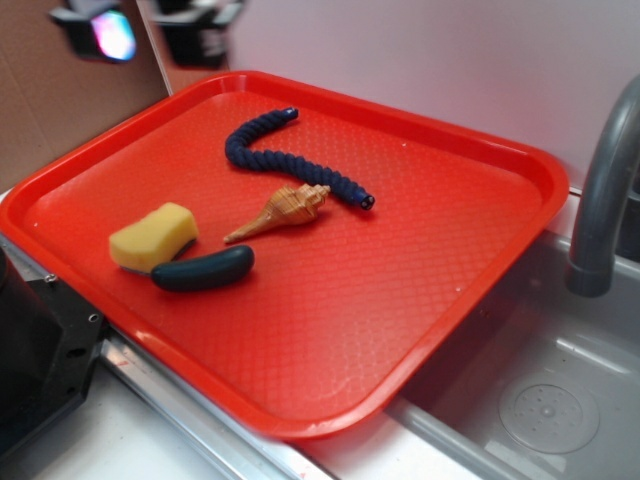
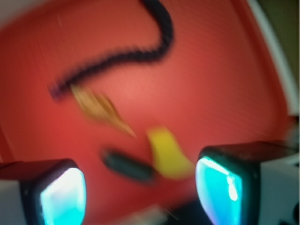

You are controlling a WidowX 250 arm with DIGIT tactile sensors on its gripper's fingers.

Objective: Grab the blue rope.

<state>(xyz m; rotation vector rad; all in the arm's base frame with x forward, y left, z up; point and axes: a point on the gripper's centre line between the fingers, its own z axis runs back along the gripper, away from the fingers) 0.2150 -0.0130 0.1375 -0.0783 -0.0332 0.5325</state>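
The blue rope (image 1: 290,160) is a dark navy braided cord lying curved on the far half of the red tray (image 1: 420,300). In the blurred wrist view the rope (image 2: 140,54) runs across the top. My gripper (image 1: 150,30) hangs high above the yellow sponge and dark teal object, well clear of the rope. In the wrist view the gripper (image 2: 140,192) is open and empty, its two glowing fingers (image 2: 63,197) wide apart.
A tan shell (image 1: 280,212) lies just in front of the rope. A yellow sponge (image 1: 153,238) and a dark teal sausage-shaped object (image 1: 203,269) lie near the tray's left edge. A grey faucet (image 1: 605,200) and sink (image 1: 520,390) are at right.
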